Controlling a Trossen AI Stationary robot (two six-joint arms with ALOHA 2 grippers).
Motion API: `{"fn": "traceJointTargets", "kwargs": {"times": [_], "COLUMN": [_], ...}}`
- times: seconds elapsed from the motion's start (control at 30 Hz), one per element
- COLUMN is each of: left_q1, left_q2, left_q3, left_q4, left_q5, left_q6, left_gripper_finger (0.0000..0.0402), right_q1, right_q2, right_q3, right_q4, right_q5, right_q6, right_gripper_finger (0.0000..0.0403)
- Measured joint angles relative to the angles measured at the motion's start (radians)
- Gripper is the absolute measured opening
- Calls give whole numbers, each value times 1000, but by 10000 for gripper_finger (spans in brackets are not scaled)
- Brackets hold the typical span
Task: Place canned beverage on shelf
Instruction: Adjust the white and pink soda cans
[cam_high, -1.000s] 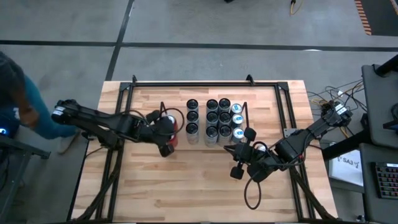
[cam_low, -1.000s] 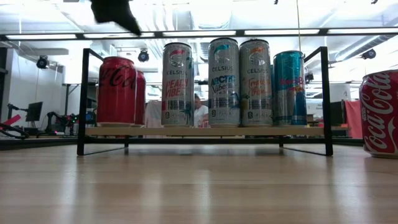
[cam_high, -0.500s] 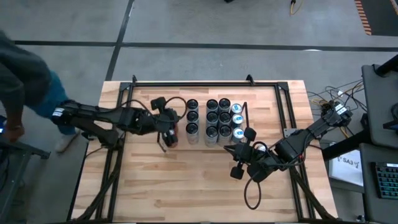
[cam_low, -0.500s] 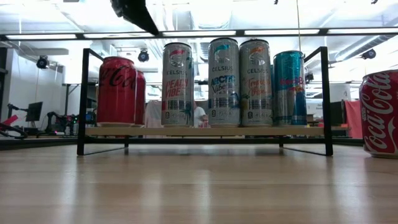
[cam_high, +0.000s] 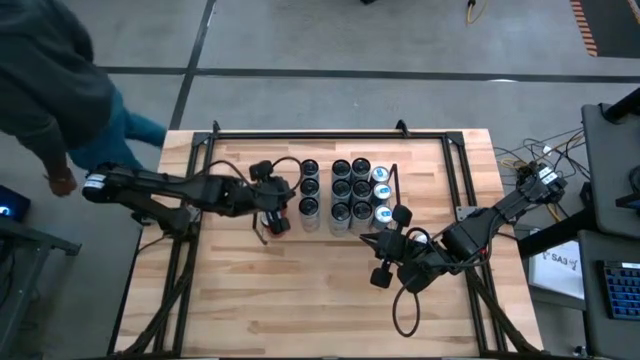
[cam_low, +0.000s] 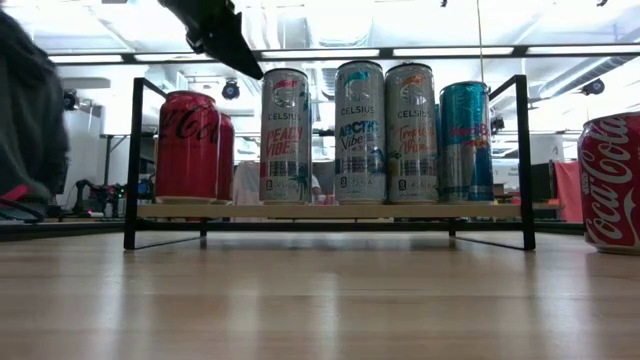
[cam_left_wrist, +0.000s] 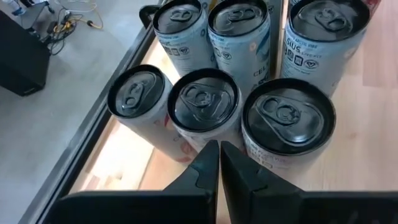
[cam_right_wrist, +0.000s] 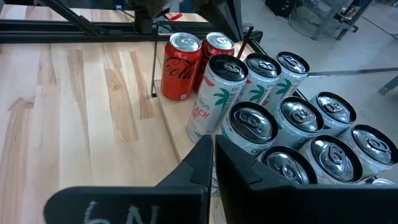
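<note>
The shelf (cam_low: 330, 211) is a low rack with black wire end frames and a wood base. It stands mid-table and carries several upright cans (cam_high: 340, 195). Two red cola cans (cam_right_wrist: 180, 62) stand at its left end, tall silver ones (cam_low: 360, 130) beside them. My left gripper (cam_left_wrist: 219, 149) is shut with nothing in it. It hovers just above the can tops at the shelf's left end (cam_low: 255, 68) (cam_high: 283, 208), apart from them. My right gripper (cam_right_wrist: 210, 144) is also shut with nothing in it, and it hangs by the shelf's near right corner (cam_high: 370, 240).
Another red cola can (cam_low: 610, 180) stands on the table close to the low camera, at that view's right edge. A black tubular frame (cam_high: 330, 133) borders the table. A person (cam_high: 50, 80) stands beyond the table's left far corner. Bare wood (cam_high: 300, 300) lies toward the near edge.
My left gripper, shut throughout, has moved toward the table's right, over the shelf's left end. It has kept its height and rolled about its pointing line. The person at the left has walked along the table's left side. The cans have stayed put.
</note>
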Motion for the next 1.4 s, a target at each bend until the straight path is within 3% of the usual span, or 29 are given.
{"fn": "traceJointTargets", "kwargs": {"times": [0.63,1.07,1.23,1.4], "left_q1": [38,38,38,43], "left_q2": [142,155,152,150], "left_q3": [-22,-6,36,93], "left_q4": [56,111,20,-107], "left_q5": [-8,-34,-51,-158], "left_q6": [3,36,71,83], "left_gripper_finger": [0,0,0,0], "right_q1": [0,0,0,0], "right_q2": [0,0,0,0], "right_q3": [-12,-15,-15,-15], "right_q4": [0,1,1,1], "right_q5": [0,0,0,0], "right_q6": [5,7,7,7], "right_gripper_finger": [9,9,9,9]}}
